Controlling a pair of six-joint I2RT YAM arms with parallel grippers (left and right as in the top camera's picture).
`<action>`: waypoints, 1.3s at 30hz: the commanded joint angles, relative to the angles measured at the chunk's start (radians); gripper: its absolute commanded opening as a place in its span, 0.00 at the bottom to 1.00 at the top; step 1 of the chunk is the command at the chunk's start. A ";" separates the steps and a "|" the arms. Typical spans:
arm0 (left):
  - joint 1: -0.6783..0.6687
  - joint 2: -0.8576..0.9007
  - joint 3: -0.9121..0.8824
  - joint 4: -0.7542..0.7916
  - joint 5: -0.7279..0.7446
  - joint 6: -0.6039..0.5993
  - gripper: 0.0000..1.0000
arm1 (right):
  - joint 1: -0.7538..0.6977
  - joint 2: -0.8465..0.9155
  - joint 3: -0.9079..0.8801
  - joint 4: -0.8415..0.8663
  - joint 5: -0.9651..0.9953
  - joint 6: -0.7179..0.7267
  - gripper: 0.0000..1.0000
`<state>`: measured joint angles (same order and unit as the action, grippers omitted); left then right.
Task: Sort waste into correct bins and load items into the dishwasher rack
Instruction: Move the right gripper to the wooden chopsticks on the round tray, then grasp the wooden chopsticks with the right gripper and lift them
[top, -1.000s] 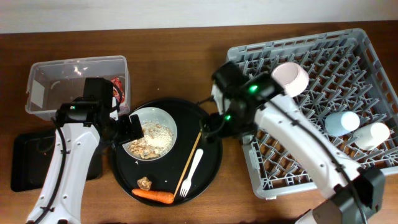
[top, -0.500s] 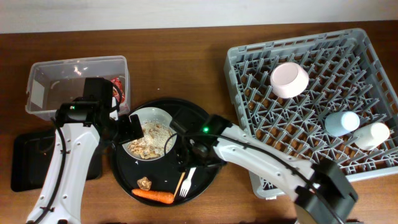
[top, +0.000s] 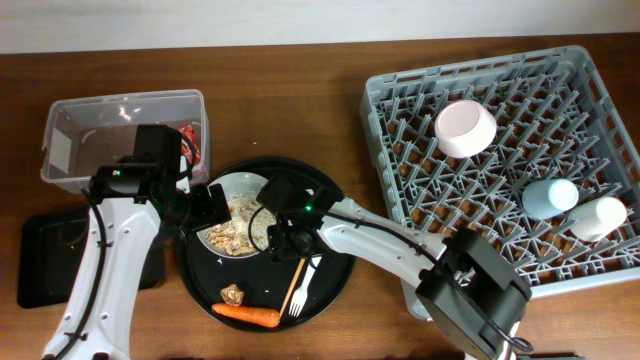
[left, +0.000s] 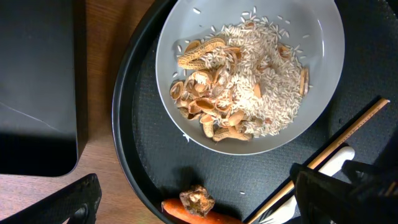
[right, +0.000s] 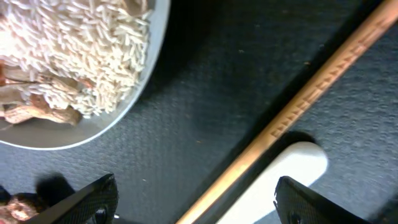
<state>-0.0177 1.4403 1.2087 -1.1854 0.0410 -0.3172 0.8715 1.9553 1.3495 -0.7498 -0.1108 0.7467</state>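
Right gripper (right: 196, 191), jaws spread, hovers astride the chopsticks (right: 305, 99); next it likely needs to lower and close on them.

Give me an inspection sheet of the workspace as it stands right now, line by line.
surface: wooden table; round black tray on it.
job's things: pale grey bowl with rice scraps, chopsticks, fork, carrot and brown lump on that tray; red wrapper in clear tub; black bin at left; pink bowl, blue cup, cream cup in rack.
clutter: nothing seen.
claws: left claw open beside the bowl; right claw open over the chopsticks.
cables: black lead along left arm.
surroundings: pale wall behind.
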 joint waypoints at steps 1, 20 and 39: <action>-0.002 0.002 0.006 0.002 0.003 -0.003 0.99 | 0.025 0.017 -0.004 0.010 -0.024 0.064 0.82; -0.002 0.002 0.006 0.002 -0.012 0.002 0.99 | 0.038 0.088 -0.005 -0.063 -0.008 0.183 0.60; -0.002 0.002 0.006 -0.002 -0.012 0.018 0.99 | 0.038 0.088 -0.003 -0.036 -0.013 0.199 0.18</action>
<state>-0.0177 1.4403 1.2087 -1.1862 0.0399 -0.3145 0.9051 2.0239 1.3533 -0.7914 -0.1284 0.9356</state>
